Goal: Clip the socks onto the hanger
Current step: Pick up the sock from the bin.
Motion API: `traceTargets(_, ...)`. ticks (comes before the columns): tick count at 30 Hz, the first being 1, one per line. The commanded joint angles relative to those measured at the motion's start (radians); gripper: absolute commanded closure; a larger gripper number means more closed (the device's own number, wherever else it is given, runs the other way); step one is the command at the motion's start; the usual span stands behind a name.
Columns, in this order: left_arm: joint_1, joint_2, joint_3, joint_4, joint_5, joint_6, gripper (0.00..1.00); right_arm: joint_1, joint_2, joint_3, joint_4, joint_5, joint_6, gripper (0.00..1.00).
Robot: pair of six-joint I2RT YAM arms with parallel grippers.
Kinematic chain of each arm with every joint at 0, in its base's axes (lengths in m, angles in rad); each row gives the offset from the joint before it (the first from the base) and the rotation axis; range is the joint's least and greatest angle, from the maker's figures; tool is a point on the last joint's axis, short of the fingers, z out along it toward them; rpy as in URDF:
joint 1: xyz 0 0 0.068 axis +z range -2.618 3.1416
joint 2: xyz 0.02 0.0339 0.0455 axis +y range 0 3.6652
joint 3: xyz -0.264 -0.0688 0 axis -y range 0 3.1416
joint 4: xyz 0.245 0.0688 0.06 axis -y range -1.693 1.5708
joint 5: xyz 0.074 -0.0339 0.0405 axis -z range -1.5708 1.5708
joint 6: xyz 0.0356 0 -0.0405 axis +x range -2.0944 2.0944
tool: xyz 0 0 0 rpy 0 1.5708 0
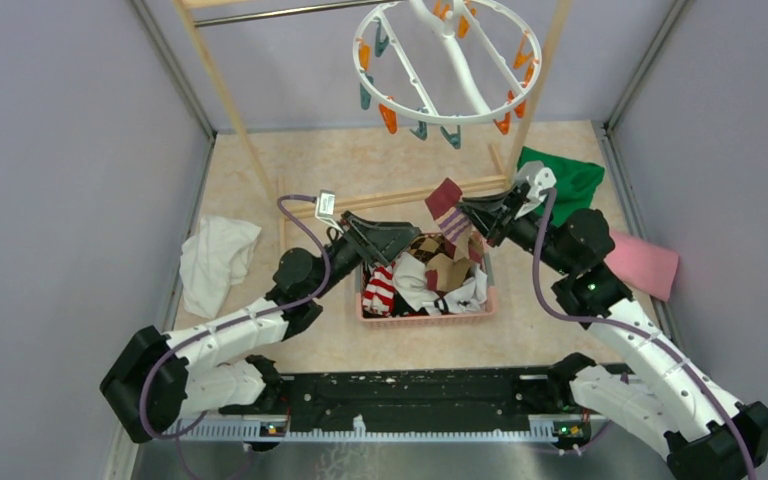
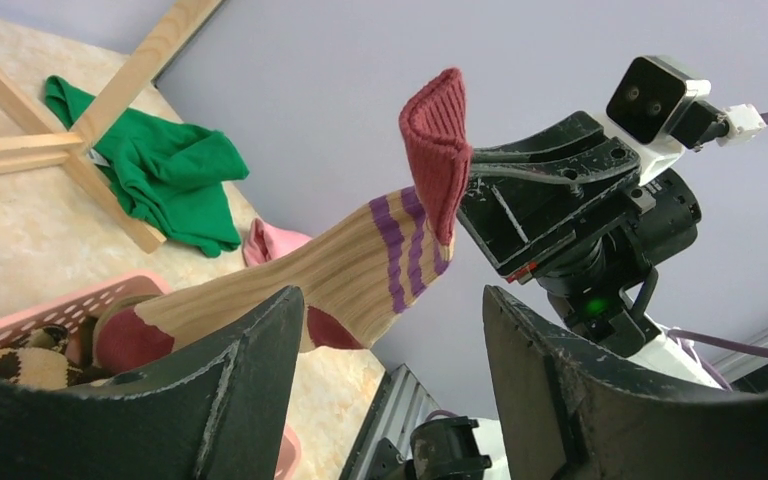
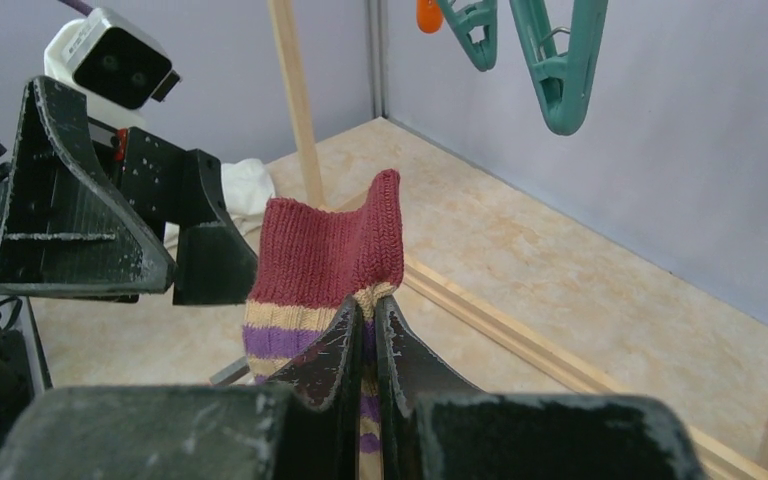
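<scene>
A tan sock [image 1: 450,210] with a maroon cuff and purple stripes hangs over the pink basket [image 1: 425,318]. My right gripper [image 3: 370,303] is shut on it just below the cuff [image 3: 325,245]. In the left wrist view the sock [image 2: 360,270] slants down toward the basket, just beyond my left gripper [image 2: 392,300]. That gripper stands open with nothing between its fingers. More socks lie in the basket, among them a red-and-white striped one [image 1: 380,290] and a brown argyle one [image 1: 425,245]. The round white hanger [image 1: 460,120] hangs above at the back, with orange and teal pegs [image 3: 560,70].
The wooden rack frame [image 1: 400,197] crosses the floor behind the basket, with uprights on both sides. A white cloth [image 1: 215,260] lies at the left. A green cloth [image 1: 565,180] and a pink cloth [image 1: 645,262] lie at the right. Grey walls enclose the space.
</scene>
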Motion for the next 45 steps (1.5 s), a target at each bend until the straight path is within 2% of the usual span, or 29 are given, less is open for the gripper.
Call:
traceTargets(1,-0.037,0.019,0.054,0.065,-0.081,-0.031,0.28,-0.013,0.004,0.004,0.07,0.015,0.063,1.0)
traceTargets(14,-0.119,0.176,0.173,0.066,-0.118,-0.027,0.29,-0.017,0.003,-0.018,0.117,0.014,0.105,1.0)
traceTargets(21,-0.118,0.174,0.202,0.068,-0.143,0.063,0.29,-0.019,-0.024,-0.037,0.112,0.007,0.107,1.0)
traceTargets(30,-0.118,0.173,0.2,0.075,-0.142,0.103,0.42,-0.02,-0.032,-0.048,0.119,-0.035,0.115,1.0)
traceTargets(36,-0.118,0.192,0.187,0.168,-0.102,0.122,0.52,-0.02,-0.028,-0.057,0.144,-0.061,0.128,1.0)
traceTargets(41,-0.118,0.209,0.161,0.272,-0.093,0.128,0.52,-0.019,-0.029,-0.054,0.15,-0.07,0.133,1.0)
traceTargets(45,-0.118,0.217,0.169,0.272,-0.092,0.132,0.52,-0.02,-0.034,-0.059,0.158,-0.079,0.135,1.0)
